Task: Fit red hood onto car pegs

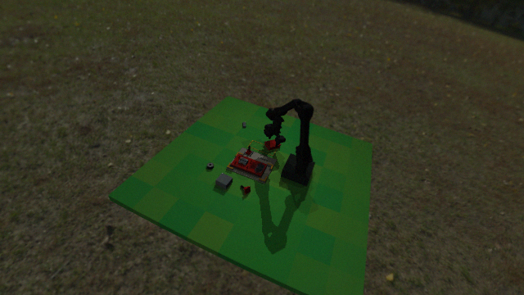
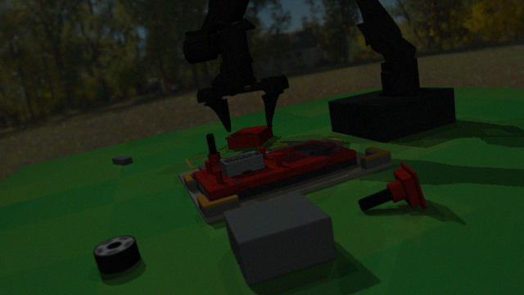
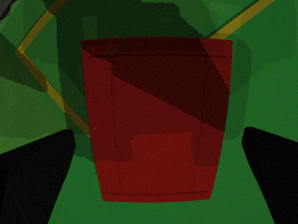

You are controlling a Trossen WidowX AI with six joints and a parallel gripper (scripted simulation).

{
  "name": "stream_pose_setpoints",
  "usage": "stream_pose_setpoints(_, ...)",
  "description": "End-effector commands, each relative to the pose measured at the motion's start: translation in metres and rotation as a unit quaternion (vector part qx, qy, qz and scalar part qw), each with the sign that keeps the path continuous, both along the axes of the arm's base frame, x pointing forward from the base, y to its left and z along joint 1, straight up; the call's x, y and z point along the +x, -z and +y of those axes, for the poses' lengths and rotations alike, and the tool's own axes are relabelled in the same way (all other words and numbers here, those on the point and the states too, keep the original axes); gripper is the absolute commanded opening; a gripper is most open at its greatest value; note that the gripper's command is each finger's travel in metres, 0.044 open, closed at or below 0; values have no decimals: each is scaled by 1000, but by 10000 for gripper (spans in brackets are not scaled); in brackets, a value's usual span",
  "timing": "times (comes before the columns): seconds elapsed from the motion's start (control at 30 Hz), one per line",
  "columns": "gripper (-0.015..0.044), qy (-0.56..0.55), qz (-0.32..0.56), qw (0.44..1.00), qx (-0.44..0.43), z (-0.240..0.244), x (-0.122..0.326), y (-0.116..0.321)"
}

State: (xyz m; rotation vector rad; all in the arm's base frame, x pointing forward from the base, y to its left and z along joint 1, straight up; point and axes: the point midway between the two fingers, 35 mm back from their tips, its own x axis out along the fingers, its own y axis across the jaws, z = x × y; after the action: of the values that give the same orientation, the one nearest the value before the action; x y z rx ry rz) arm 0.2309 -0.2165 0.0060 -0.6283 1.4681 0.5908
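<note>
The red hood (image 1: 272, 145) (image 2: 247, 140) (image 3: 155, 115) lies roof up on the green table, behind the jig in the exterior view. My gripper (image 1: 274, 137) (image 2: 249, 129) (image 3: 160, 137) is open and empty. Its fingertips are just above and to either side of the hood, with a gap on each side in the wrist view. The red chassis (image 1: 250, 165) (image 2: 311, 165) sits in the grey jig (image 2: 217, 210) with orange-topped corners. The grey engine block (image 1: 243, 161) (image 2: 242, 165) is on its deck, with short red pegs around it. The hood's corner holes are hidden.
A black post on a red base (image 2: 213, 149) stands upright near the engine. A similar red part (image 1: 246, 189) (image 2: 409, 188) lies on its side. A grey box (image 1: 223, 181) (image 2: 282, 233), a wheel (image 1: 210, 165) (image 2: 117, 256) and a small grey block (image 1: 244, 124) (image 2: 122, 160) are around the jig.
</note>
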Motion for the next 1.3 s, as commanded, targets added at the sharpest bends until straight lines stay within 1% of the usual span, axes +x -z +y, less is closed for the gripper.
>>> stream_pose_setpoints(0.0,440,1,2,1000,0,0,-1,3)
stream_pose_setpoints(1.13,440,1,2,1000,0,0,-1,19)
stream_pose_setpoints(1.27,335,0,0,1000,0,0,0,17)
